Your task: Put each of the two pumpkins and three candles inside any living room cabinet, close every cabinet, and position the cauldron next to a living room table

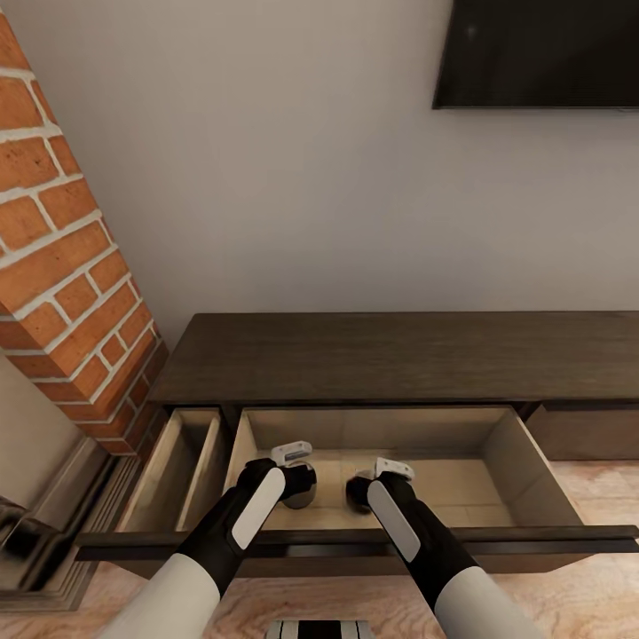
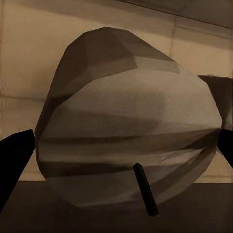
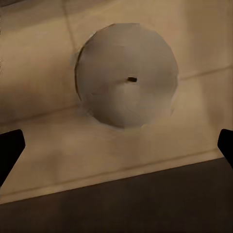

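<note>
Over the front edge of the pulled-out wide drawer (image 1: 524,461) of the cabinet (image 1: 399,355), both arms reach down into the pale interior. Left tool (image 2: 116,145): its two dark fingertips (image 2: 14,160) stand wide apart at either side of a candle (image 2: 126,121), a faceted beige-grey stub with a dark wick; whether the tips touch it cannot be told. Right tool (image 3: 116,145): its fingertips (image 3: 9,150) are likewise spread, nothing lies between them, and a second candle (image 3: 126,75) rests on the drawer floor just beyond, apart from the tool. A narrower drawer (image 1: 182,461) to the left is also open. Judged progress: two candles appear to be inside the cabinet, with the left one at the point of release or just set down. The third candle, both pumpkins and the cauldron remain to be handled, and both drawers must yet be shut. Behind the cabinet stands a plain wall, with brickwork (image 1: 62,257) at left and a dark screen (image 1: 541,53) above.
</note>
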